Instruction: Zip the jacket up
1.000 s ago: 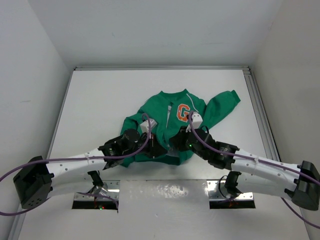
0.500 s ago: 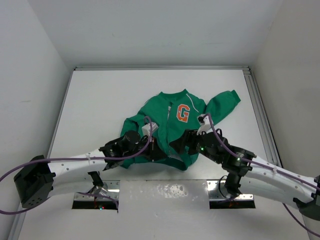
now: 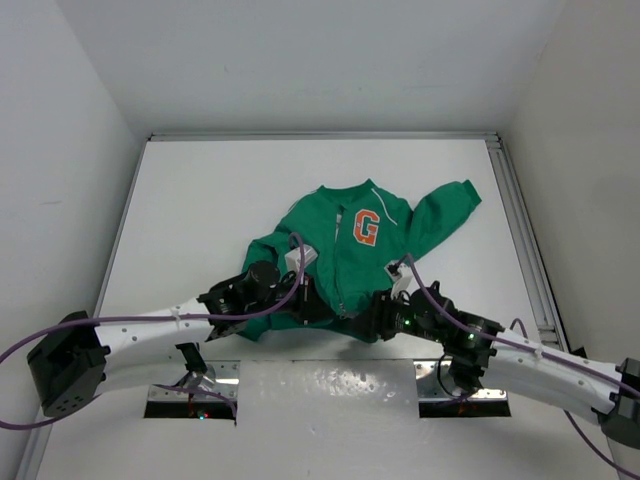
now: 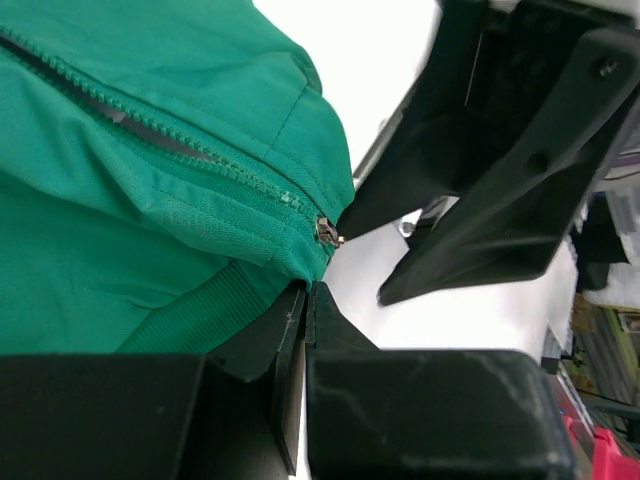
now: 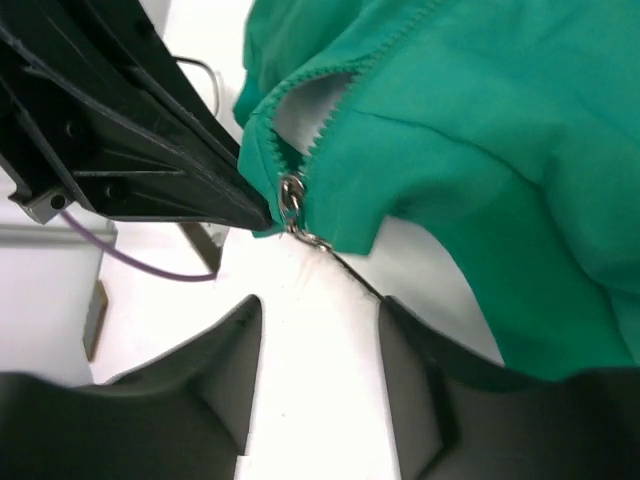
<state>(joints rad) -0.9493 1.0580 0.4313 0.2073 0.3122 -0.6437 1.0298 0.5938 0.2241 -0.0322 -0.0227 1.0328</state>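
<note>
Nearest you, your left jaws are pinched shut on the bottom hem of the small bright-green fabric jacket [image 3: 345, 255], right beside the small metal zipper slider [image 5: 291, 207]. Your right jaws stand spread wide just short of that slider (not touching it). Beyond, the jacket lies chest-up on the white table [image 3: 200, 200].

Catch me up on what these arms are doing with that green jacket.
Two robot arms are working at the bottom of the jacket, which lies on the table. The left gripper is pinched shut on the hem right beside the zipper slider. The right gripper hangs open close to the slider, not touching it. The zipper teeth above the slider are parted, so the zipping is not yet done.
</note>
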